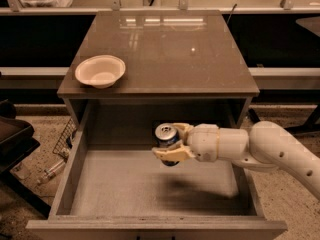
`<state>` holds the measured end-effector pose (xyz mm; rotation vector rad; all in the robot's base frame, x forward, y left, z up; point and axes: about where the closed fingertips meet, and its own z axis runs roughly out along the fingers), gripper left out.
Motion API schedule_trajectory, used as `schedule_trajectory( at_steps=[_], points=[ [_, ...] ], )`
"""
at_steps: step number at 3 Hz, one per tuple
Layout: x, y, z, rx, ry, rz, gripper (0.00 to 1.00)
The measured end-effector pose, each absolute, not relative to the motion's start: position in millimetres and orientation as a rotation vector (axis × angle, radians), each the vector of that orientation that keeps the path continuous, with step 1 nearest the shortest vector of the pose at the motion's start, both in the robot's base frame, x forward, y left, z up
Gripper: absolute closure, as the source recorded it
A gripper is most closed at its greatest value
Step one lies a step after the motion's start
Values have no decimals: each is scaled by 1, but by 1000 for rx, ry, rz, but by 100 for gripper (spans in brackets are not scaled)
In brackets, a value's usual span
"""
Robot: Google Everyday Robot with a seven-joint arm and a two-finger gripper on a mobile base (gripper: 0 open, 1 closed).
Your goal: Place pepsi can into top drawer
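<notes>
The top drawer is pulled wide open below the cabinet top, its pale bottom bare. My gripper reaches in from the right on a white arm and is shut on the pepsi can, a dark blue can with a silver top. It holds the can upright in the air above the middle of the drawer, toward the back. A shadow of the arm lies on the drawer bottom below it.
A white bowl sits on the glossy brown cabinet top at its front left. A black chair edge and a wire basket stand on the floor to the left of the drawer.
</notes>
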<state>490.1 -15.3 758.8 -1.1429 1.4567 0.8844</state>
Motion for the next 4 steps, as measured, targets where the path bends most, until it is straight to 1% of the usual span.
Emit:
schedule_trajectory(
  at_steps=[1,2,4],
  points=[
    [488,28,733,-1239,1500,951,100],
    [482,56,708,-1277,1532,1010,100],
    [471,84,676,-1303,1576,1087,100]
  ],
)
